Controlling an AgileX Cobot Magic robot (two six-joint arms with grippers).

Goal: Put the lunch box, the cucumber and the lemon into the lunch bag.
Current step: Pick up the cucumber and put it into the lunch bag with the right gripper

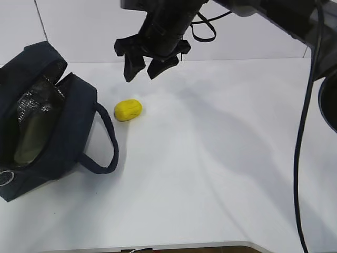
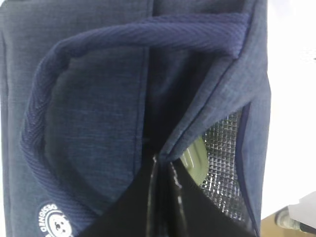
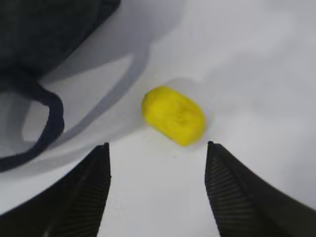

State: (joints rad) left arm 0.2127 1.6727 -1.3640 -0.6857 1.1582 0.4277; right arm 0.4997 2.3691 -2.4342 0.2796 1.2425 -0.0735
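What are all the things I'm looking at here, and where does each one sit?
lemon: one, bright yellow, on the white table just right of the bag's handle.
lunch bag: one, dark navy with silvery lining, open at the table's left edge.
lunch box: one, pale green lid showing inside the bag.
table: one, white.
cable: one, black, hanging at the right.
right gripper: one, black, open, above the lemon.
left gripper: one, black, closed on the bag's edge.
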